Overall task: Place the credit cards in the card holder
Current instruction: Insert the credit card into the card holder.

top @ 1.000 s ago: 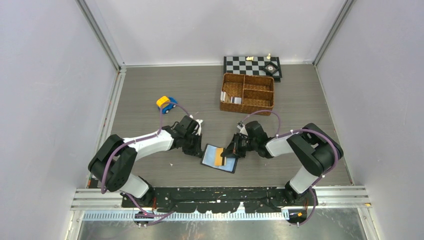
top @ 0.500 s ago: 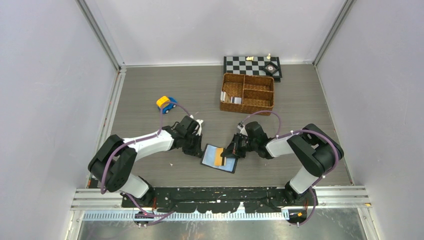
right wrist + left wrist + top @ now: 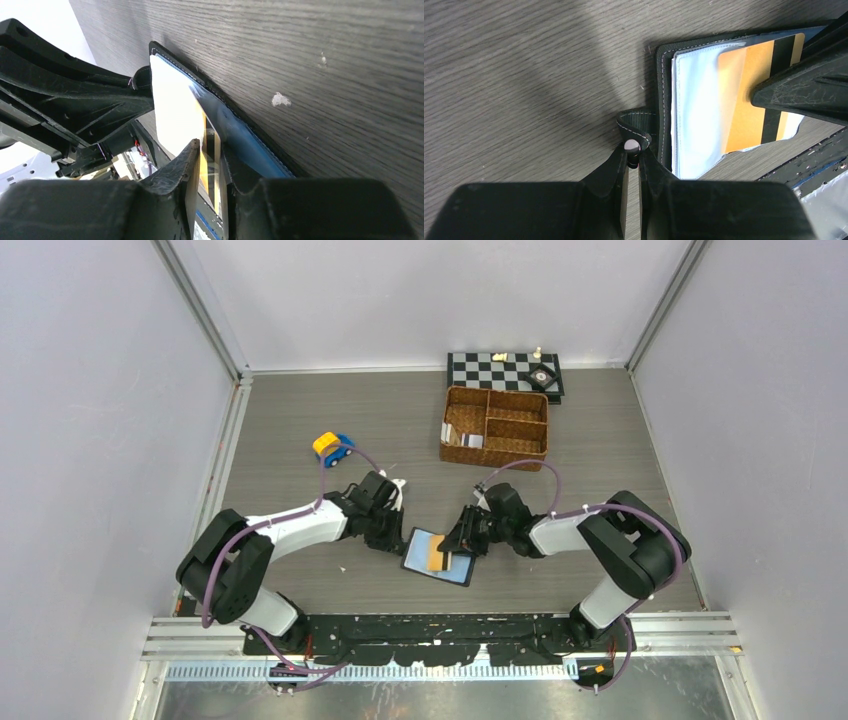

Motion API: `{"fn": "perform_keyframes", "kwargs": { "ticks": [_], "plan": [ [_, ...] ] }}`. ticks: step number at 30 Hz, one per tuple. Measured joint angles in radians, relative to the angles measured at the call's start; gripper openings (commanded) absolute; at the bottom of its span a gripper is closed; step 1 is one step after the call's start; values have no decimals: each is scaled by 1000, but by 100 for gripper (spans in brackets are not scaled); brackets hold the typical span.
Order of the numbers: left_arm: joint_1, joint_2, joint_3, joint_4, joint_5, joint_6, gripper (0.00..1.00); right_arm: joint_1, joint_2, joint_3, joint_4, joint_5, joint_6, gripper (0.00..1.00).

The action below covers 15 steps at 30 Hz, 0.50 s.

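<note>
1. The card holder [image 3: 418,546] lay open on the worktop [image 3: 300,410] at the lower centre of the overhead view, between the two arms, with its pale sleeves facing up.
2. The left end effector [image 3: 633,155] was clamped on the holder's snap tab [image 3: 634,124] at the wallet's left edge.
3. A tan-orange card [image 3: 744,95] with a dark stripe sat partly under the clear sleeve.
4. The right end effector [image 3: 210,155] stood at the card's exposed end, its fingers a little apart with the card between them. I couldn't tell whether they touched it.
5. More credit cards [image 3: 462,436] stood in the left compartment of a wicker basket [image 3: 445,452], up and to the right of the holder.
</note>
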Motion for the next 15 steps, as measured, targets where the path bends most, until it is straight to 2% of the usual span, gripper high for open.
{"fn": "perform_keyframes", "kwargs": {
  "ticks": [6,15],
  "plan": [
    [0,0,0,0,-2,-1,0,12,-28,18,-53,42,8,34],
    [0,0,0,0,-6,-4,0,20,-129,47,-234,156,-8,43]
  ]
}}
